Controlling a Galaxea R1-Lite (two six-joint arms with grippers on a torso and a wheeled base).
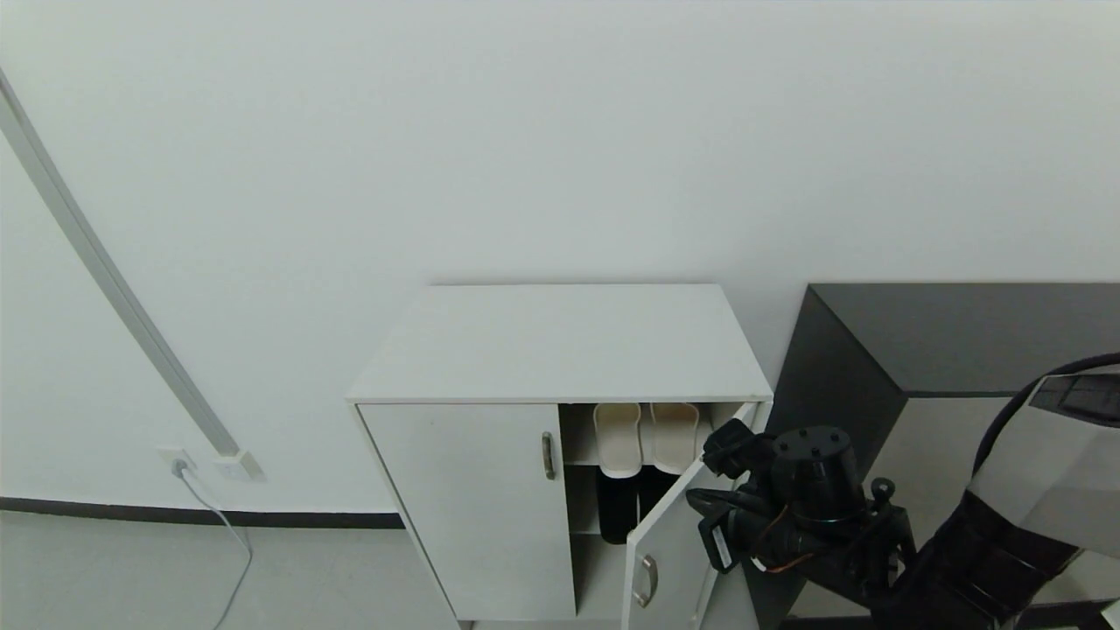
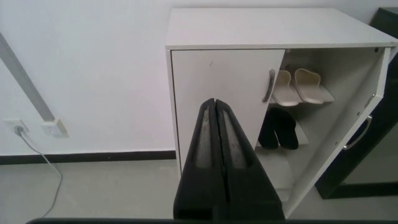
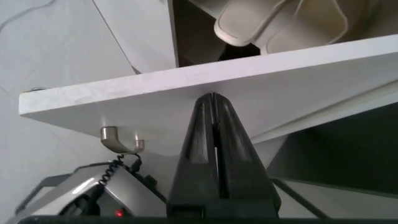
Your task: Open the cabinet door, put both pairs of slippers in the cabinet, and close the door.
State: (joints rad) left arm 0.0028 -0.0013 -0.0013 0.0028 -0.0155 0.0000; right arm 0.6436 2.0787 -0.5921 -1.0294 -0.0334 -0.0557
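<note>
The white cabinet [image 1: 560, 350] stands against the wall with its left door [image 1: 472, 499] closed and its right door [image 1: 669, 542] partly swung out. A cream pair of slippers [image 1: 646, 436] lies on the upper shelf, and a black pair [image 1: 623, 507] on the shelf below. Both pairs also appear in the left wrist view, cream slippers [image 2: 301, 87] above black slippers [image 2: 278, 130]. My right gripper [image 1: 698, 500] is shut, its tip [image 3: 214, 98] against the outer face of the open door [image 3: 249, 71], some way from the door's handle [image 3: 118, 138]. My left gripper [image 2: 214, 102] is shut and holds nothing, well back from the cabinet front.
A dark cabinet [image 1: 962, 332] stands close to the right of the white one, behind the open door. On the wall to the left there is a socket with a cable [image 1: 179, 464] and a slanted conduit [image 1: 105, 271]. Bare floor lies in front on the left.
</note>
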